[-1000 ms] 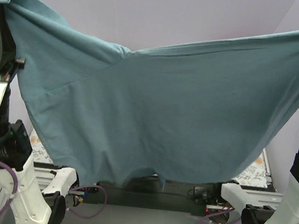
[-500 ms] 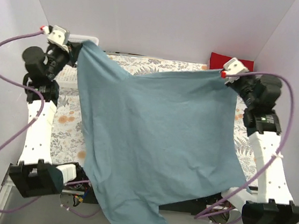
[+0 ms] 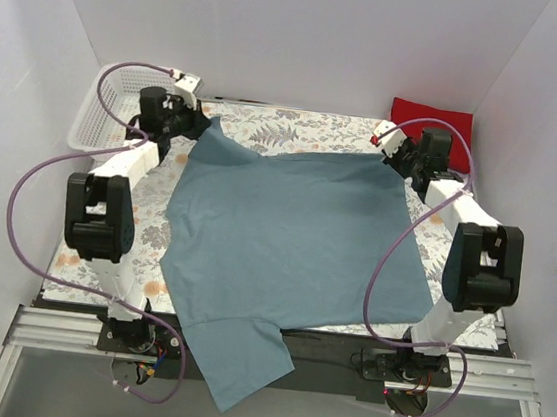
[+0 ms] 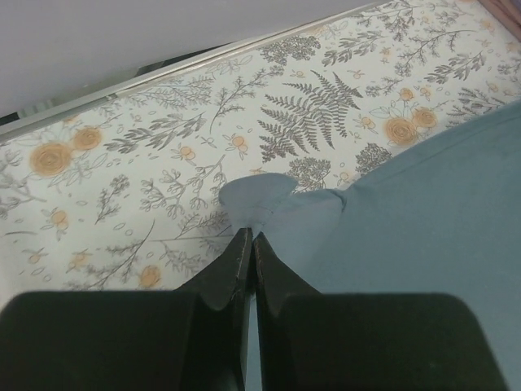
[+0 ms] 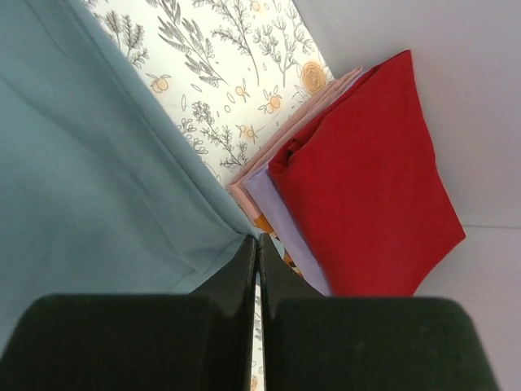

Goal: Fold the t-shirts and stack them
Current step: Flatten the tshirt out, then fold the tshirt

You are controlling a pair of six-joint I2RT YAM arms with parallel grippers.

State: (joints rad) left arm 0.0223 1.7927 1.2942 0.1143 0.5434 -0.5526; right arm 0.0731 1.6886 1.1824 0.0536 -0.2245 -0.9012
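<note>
The slate-blue t-shirt (image 3: 290,240) lies partly on the floral tablecloth, its far edge held up, and one part of it hangs over the near table edge. My left gripper (image 3: 205,123) is shut on its far left corner (image 4: 254,195), held above the table. My right gripper (image 3: 400,166) is shut on its far right corner (image 5: 232,228). The red folded shirt (image 3: 430,116) lies at the far right corner of the table. In the right wrist view the red shirt (image 5: 366,179) tops a stack with a lavender layer (image 5: 273,204) and a pink layer (image 5: 248,177), right beside my right fingertips.
A white mesh basket (image 3: 104,100) stands at the far left, behind my left arm. White walls close in the back and both sides. Purple cables loop from both arms. The floral tablecloth (image 3: 278,126) shows along the far edge and at the left.
The shirt was held high and stretched between both grippers. Both arms have swung down and away, and the shirt now lies partly on the table with both far corners still held up.
</note>
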